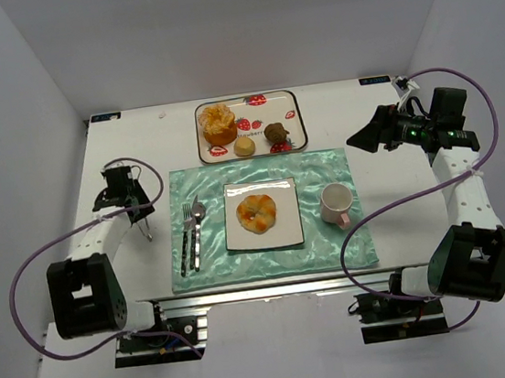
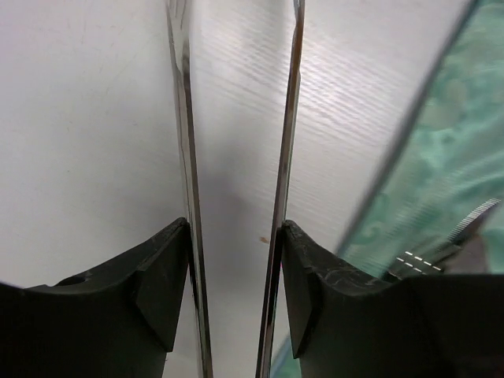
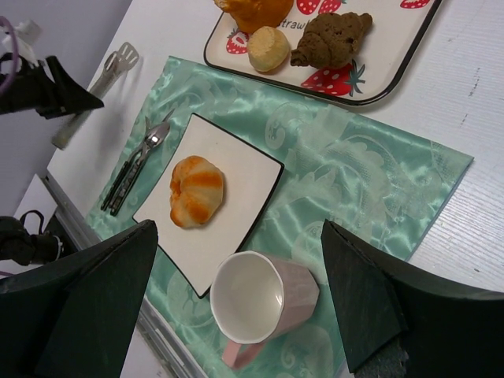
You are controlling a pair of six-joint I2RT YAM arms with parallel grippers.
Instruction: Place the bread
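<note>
The bread point(image 1: 257, 212), a golden bun with orange patches, lies on the white square plate point(image 1: 285, 231) in the middle of the green mat; the right wrist view shows the bread point(image 3: 197, 190) on the plate point(image 3: 240, 161) too. At the mat's left edge my left gripper point(image 1: 135, 210) is low over the table, its fingers point(image 2: 169, 268) pressed on the two arms of metal tongs point(image 2: 288, 157), which hold nothing. My right gripper point(image 1: 359, 139) hangs open and empty above the table's right side, its jaws point(image 3: 239, 228) wide apart behind and to the right of the cup.
A pink cup point(image 1: 336, 203) stands right of the plate. Fork and spoon point(image 1: 191, 235) lie on the mat point(image 1: 323, 166) left of it. The strawberry tray point(image 1: 291, 115) at the back holds an orange fluted cake point(image 1: 218, 122), a small pale bun point(image 1: 244, 146) and a brown pastry point(image 1: 274, 134).
</note>
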